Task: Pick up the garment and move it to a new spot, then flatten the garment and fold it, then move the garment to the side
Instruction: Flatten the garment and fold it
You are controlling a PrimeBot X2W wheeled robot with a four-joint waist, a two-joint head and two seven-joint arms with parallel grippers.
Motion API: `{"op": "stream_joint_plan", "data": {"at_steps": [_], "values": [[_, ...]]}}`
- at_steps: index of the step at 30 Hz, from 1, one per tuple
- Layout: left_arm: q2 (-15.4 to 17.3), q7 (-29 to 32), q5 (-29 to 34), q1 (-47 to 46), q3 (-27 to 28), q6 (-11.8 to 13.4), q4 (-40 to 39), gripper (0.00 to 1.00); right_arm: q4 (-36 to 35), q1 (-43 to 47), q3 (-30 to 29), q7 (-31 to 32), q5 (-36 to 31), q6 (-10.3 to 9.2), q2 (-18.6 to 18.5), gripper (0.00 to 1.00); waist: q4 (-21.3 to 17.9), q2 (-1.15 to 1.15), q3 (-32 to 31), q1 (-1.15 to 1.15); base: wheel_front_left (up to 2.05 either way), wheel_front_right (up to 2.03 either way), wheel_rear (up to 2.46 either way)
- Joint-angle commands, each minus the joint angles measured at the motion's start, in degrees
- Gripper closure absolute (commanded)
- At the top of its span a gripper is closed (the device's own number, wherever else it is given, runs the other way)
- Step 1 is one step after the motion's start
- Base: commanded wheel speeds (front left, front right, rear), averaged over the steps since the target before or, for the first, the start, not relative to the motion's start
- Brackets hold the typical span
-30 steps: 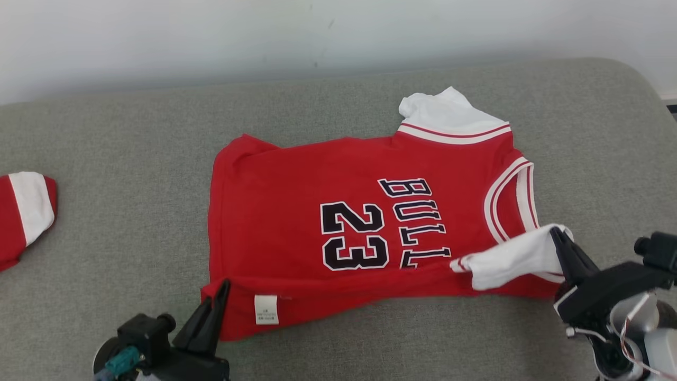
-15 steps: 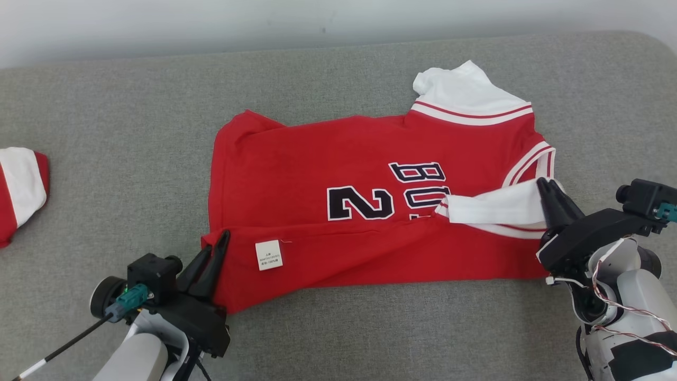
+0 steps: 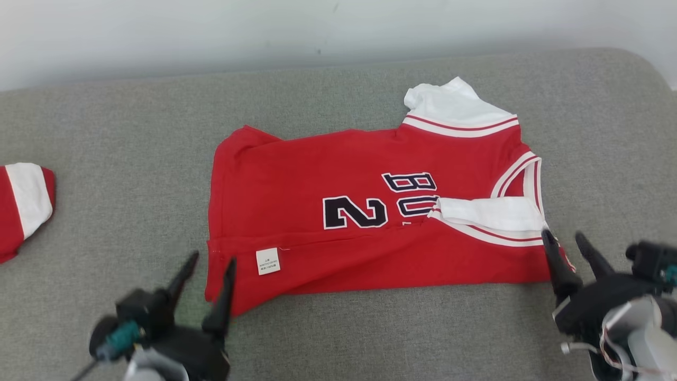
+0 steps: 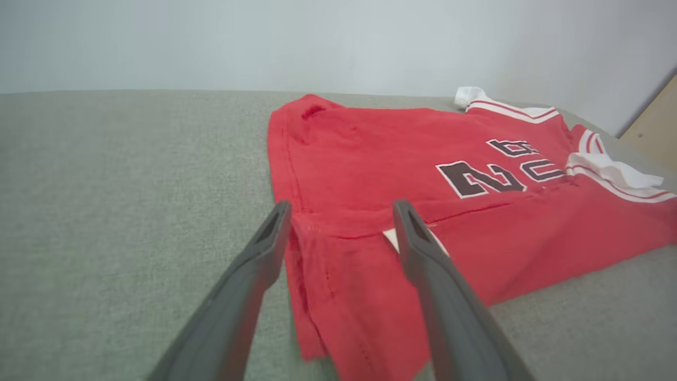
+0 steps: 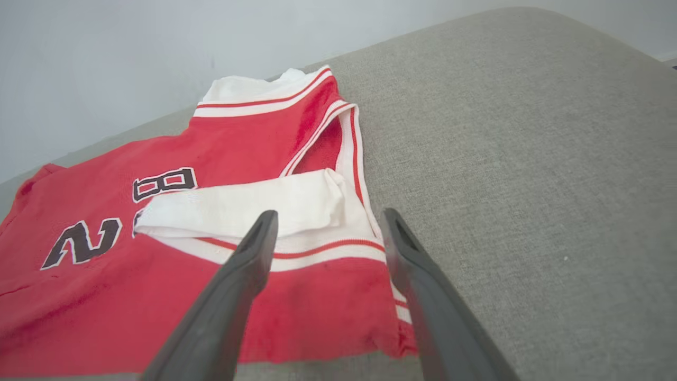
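The garment (image 3: 328,169) is a red jersey with white sleeves and dark lettering, lying on the grey cushion (image 3: 106,159). Its near edge is folded over toward the far side, covering half of the number; a white label faces up on the fold. My left gripper (image 3: 211,260) stands open at the near left corner of the garment (image 4: 370,143), its fingers either side of that corner, nothing gripped. My right gripper (image 3: 561,235) is open at the near right corner, just short of the white sleeve (image 5: 238,206) that lies folded onto the garment (image 5: 227,143).
A second red and white piece of clothing (image 3: 21,206) lies at the cushion's far left edge. A pale wall runs along the back. In the left wrist view a wooden panel (image 4: 653,127) shows at the right.
Both grippers have opened and let go of the garment's near edge and sleeve, which now lie folded over it. Both arms have drawn back toward me. The camera also shifted.
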Motion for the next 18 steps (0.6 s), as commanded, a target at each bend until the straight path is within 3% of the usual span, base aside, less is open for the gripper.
{"op": "stream_joint_plan", "data": {"at_steps": [1, 12, 18], "values": [[-0.63, -0.17, 0.92, 2.46, 0.19, 0.30, -0.89, 0.00, -0.62, 1.90, 0.12, -0.65, 0.14, 0.04, -0.73, 0.00, 0.00, -0.01, -0.50, 0.00, 0.00, 0.00, 0.00], [-1.84, -0.18, 3.75, 8.88, 1.51, 2.22, -0.71, 0.00, -1.23, 7.33, 0.23, -1.96, -3.00, 0.04, -0.99, 0.00, -0.70, -0.01, -0.70, 0.00, 0.00, 0.00, 0.00], [-2.31, -0.19, 4.45, 6.72, 2.17, 1.44, 1.87, 0.00, 0.61, 5.42, 0.71, -2.52, -4.22, 0.04, -0.05, 0.00, -0.82, -0.01, 0.58, 0.00, 0.00, 0.00, 0.00]]}}
